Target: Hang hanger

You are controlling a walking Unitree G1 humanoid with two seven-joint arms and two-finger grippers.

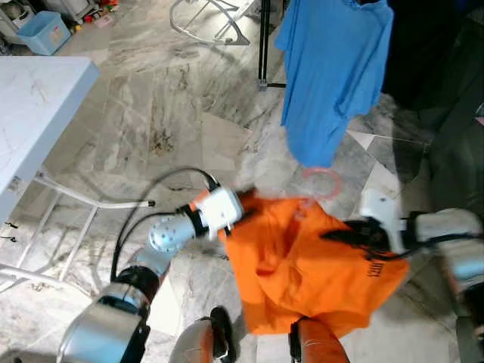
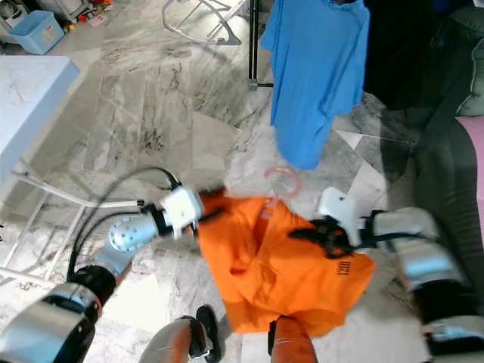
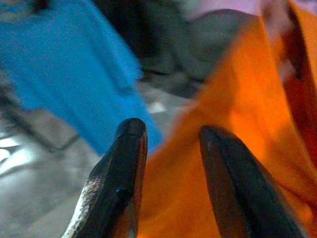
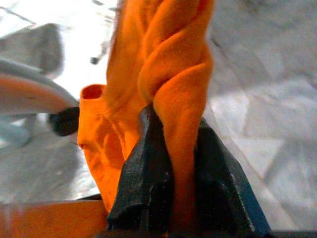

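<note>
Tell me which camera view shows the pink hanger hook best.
The right eye view: the pink hanger hook curves above the orange shirt, against pale floor. The left eye view shows it fainter; in the wrist views I cannot make it out.

orange shirt [image 1: 302,265]: 1 | blue shirt [image 1: 333,76]: 1 | pink hanger [image 1: 321,184]: 1 | blue bin [image 1: 43,32]: 1

A bright orange shirt [image 1: 302,265] is being shown on a pale pink hanger [image 1: 321,181]. Behind it, a plain blue shirt [image 1: 333,68] is hanging. The floor [image 1: 166,121] is grey-veined marble. A light blue bin [image 1: 43,32] and a white tabletop [image 1: 34,98] are being seen.
</note>
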